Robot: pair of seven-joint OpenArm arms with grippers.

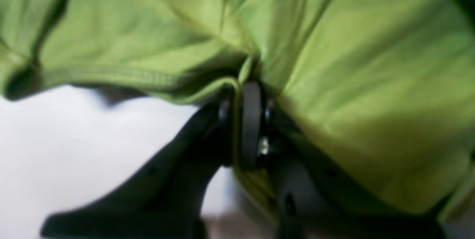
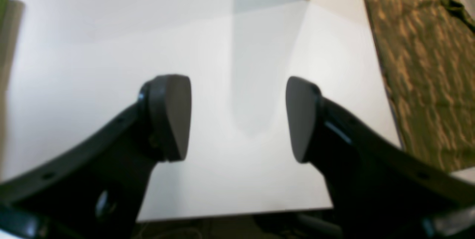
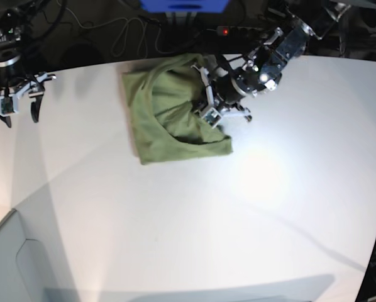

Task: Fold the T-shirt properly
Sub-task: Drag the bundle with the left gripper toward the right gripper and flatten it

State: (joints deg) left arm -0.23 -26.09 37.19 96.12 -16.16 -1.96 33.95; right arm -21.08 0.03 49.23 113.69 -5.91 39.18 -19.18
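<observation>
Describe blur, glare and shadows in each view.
Left wrist: soft and smeared; the T-shirt fills it, pinched in the left gripper. Right wrist: the right gripper is blurred, with a grey shadow band on the table. Base: bright glare patch right of centre.

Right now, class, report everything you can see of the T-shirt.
The T-shirt is plain olive-green soft cloth, wrinkled, no print, with a stitched hem. It lies partly folded in a rumpled heap on the white table, near its far edge. The left end effector is shut on a fold at its edge, lifting it slightly. Nothing else touches it.
</observation>
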